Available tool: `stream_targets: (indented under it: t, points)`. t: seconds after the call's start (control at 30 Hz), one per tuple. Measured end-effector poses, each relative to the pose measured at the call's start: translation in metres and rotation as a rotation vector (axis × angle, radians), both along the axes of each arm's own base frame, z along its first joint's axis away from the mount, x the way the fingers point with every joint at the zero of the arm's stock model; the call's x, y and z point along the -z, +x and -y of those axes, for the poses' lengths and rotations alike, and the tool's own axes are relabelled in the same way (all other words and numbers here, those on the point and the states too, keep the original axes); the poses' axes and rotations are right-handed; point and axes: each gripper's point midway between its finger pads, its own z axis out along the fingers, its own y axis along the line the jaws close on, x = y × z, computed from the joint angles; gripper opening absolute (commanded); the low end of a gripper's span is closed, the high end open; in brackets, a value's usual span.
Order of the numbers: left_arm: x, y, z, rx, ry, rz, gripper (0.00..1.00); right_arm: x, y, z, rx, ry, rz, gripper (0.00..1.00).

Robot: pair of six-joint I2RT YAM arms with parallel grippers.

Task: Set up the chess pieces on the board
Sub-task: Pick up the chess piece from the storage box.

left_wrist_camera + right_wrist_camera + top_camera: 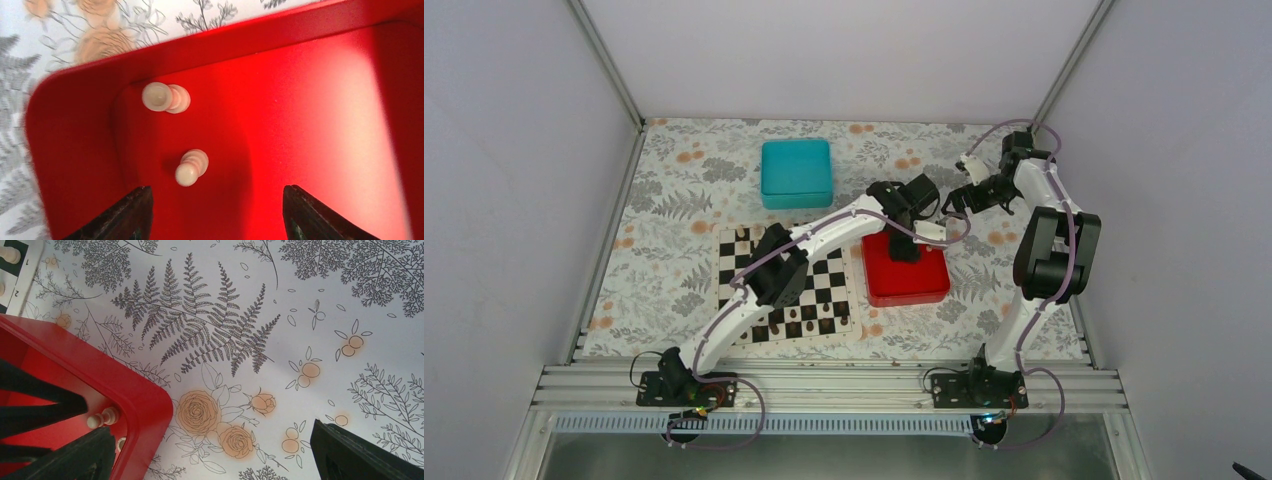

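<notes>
Two cream chess pieces lie in a corner of the red tray: one just ahead of my left gripper, one against the tray wall. The left gripper hangs over the tray, open and empty. My right gripper is open and empty over the tablecloth, beside the tray's corner; in its wrist view a cream piece shows inside the tray. The board lies left of the tray, partly hidden under the left arm.
A teal box stands behind the board. Dark pieces line the board's near rows. A board corner with a cream piece shows at the top left of the right wrist view. Grey walls enclose the table.
</notes>
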Motion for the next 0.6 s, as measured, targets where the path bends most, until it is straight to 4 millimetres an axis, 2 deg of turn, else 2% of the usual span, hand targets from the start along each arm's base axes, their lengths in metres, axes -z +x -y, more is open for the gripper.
stream_targets:
  t: [0.17, 0.33, 0.6]
  points:
    - [0.026, 0.0, 0.0, 0.001, 0.027, -0.02, 0.64, 0.0, 0.001, 0.0, 0.001, 0.0, 0.003, 1.0]
    - [0.024, 0.005, 0.006, -0.002, 0.001, -0.003, 0.61, 0.0, 0.002, 0.0, 0.002, -0.001, 0.006, 1.0]
    - [0.024, 0.006, 0.014, 0.007, -0.029, -0.004, 0.37, 0.0, 0.002, 0.0, 0.002, -0.001, 0.008, 1.0]
